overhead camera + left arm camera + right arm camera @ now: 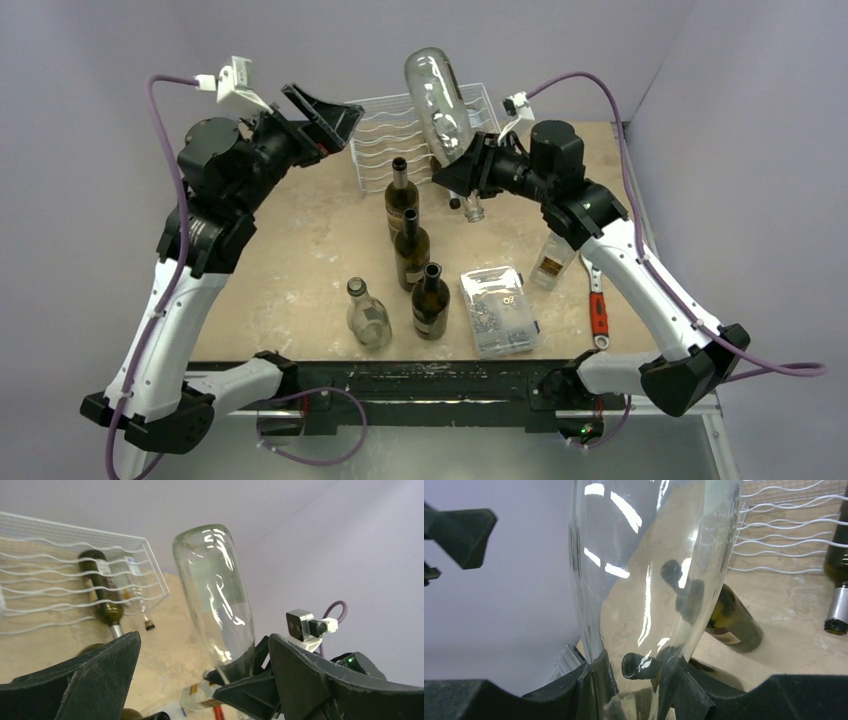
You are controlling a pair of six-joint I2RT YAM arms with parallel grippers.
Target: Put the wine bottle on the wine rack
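Note:
My right gripper (462, 160) is shut on a clear glass wine bottle (436, 92) near its shoulder and holds it in the air, base up and tilted, neck pointing down. The bottle hangs just in front of the white wire wine rack (385, 140) at the back of the table. In the right wrist view the bottle (649, 570) fills the frame between my gripper (639, 692) fingers, with the rack (784, 535) behind it. My left gripper (322, 112) is open and empty, raised left of the rack. Its view shows the bottle (215, 595) and the rack (60, 580).
Three dark bottles (401, 196) (411, 252) (431, 300) and a clear one (368, 315) stand mid-table. A clear plastic box of small parts (498, 310), a small bottle (552, 260) and a red-handled tool (598, 310) lie at the right.

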